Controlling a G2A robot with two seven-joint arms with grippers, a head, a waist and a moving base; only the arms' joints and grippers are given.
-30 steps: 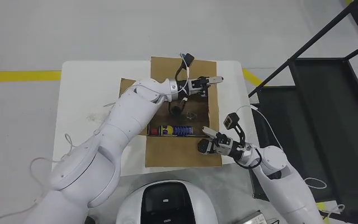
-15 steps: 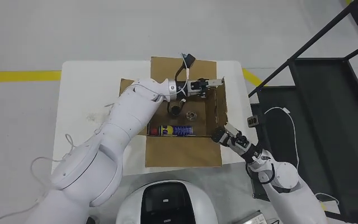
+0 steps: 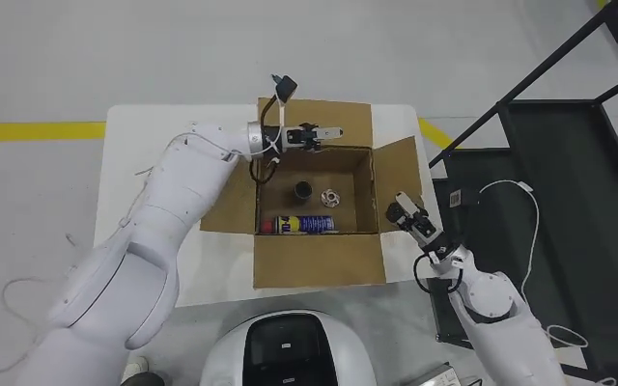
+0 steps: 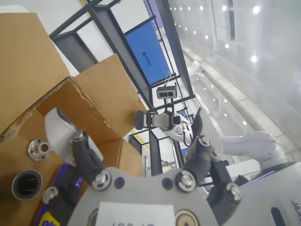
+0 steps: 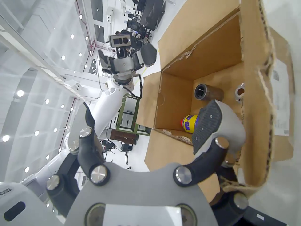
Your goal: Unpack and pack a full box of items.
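An open cardboard box [image 3: 290,265] sits mid-table with its flaps spread outward. Inside lie a blue and yellow spray can [image 3: 299,224], a dark hollow cylinder [image 3: 302,190] and a small metal flange [image 3: 331,197]. My left gripper [image 3: 323,132] hovers over the box's back rim, open and holding nothing; its fingers [image 4: 61,128] stand wide apart above the flange [image 4: 39,148] and cylinder [image 4: 26,187]. My right gripper [image 3: 406,210] is outside the box by the right flap [image 3: 401,164], open and empty, with the flap edge [image 5: 258,71] beside its finger [image 5: 211,123]. The can [image 5: 190,123] lies past it.
The white table [image 3: 154,145] has bare room left of the box. A black metal rack [image 3: 521,145] stands close on the right, beside the right arm. A yellow line [image 3: 48,130] runs across the floor.
The right flap has gone from upright to folded outward. My left gripper drew back from that flap to the back rim. My right gripper swung from the front flap to outside the right side.
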